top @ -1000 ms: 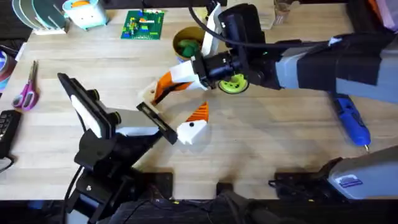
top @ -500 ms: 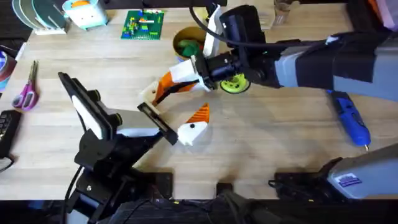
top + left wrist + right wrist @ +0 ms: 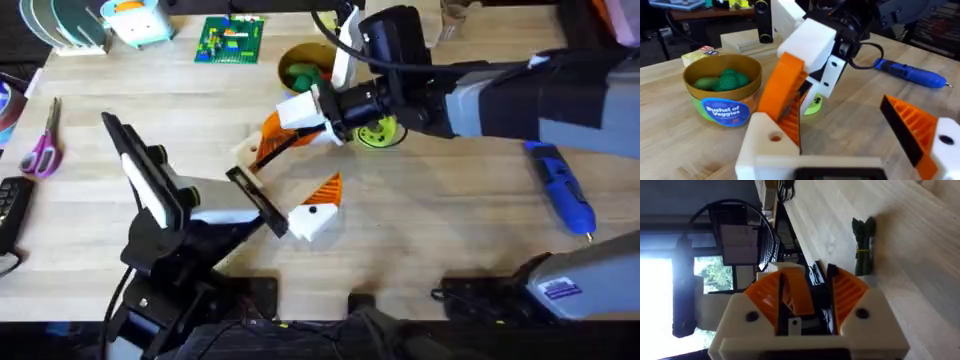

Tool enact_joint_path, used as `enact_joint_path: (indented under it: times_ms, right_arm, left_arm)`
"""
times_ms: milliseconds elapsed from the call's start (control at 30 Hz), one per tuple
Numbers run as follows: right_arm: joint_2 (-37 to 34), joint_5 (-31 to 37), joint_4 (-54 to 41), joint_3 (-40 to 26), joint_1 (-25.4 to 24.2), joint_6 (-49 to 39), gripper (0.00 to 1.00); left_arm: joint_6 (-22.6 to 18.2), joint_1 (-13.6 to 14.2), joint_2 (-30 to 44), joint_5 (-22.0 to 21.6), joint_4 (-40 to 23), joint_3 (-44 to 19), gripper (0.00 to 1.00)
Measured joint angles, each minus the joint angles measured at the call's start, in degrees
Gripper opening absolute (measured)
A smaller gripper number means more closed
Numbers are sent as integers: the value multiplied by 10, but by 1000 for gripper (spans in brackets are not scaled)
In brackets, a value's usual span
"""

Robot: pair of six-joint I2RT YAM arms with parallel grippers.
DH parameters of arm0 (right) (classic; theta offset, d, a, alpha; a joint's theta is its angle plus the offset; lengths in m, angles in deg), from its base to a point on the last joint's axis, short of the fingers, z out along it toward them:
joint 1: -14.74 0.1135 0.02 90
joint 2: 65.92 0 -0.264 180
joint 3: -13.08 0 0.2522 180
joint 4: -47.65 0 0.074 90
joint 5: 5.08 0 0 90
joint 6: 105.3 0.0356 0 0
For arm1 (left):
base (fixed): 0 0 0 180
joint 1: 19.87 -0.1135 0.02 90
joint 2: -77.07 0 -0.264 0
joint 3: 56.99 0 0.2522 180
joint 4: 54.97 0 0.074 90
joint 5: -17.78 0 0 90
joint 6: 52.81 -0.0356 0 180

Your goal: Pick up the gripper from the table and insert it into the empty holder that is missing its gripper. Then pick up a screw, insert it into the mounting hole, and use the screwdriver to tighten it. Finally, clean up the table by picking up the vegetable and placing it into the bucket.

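On the wooden table point(image 3: 120, 100), the bucket point(image 3: 722, 92) holds green vegetables; right fingers point(image 3: 802, 295) are open around the gripper point(image 3: 796, 294); left fingers' state unclear.

Pale wood bench point(image 3: 450, 230) with straight plank lines. Bright window point(image 3: 660, 305) with green leaves outside. Dark desk point(image 3: 695, 12) far back at 11 o'clock.

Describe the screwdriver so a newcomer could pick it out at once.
Start at the wooden table and go to its right side, below the right arm. The screwdriver lies there flat and alone: a bright blue pen-shaped tool with a thin metal tip, the only blue tool on that side.
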Motion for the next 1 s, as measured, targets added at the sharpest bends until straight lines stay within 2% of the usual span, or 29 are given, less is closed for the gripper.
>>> enact_joint_path:
  times_ms: [400,800,900,933,967,1000]
  right_arm:
    - [0,-1,0,0,-5,-1,494]
    - [0,13,-1,0,-56,-2,515]
    - [0,15,-1,0,-67,-5,665]
    - [0,14,-1,0,-71,-9,747]
    - [0,15,-6,0,-94,-44,977]
    - [0,17,-13,0,-104,-58,981]
  left_arm:
    - [-2,0,0,7,0,0,993]
    - [-16,12,-1,63,2,0,992]
    - [-17,12,-1,65,2,0,992]
    - [-17,12,-1,66,2,0,994]
    - [-18,12,-1,67,2,0,993]
    - [-17,12,-1,67,2,0,993]
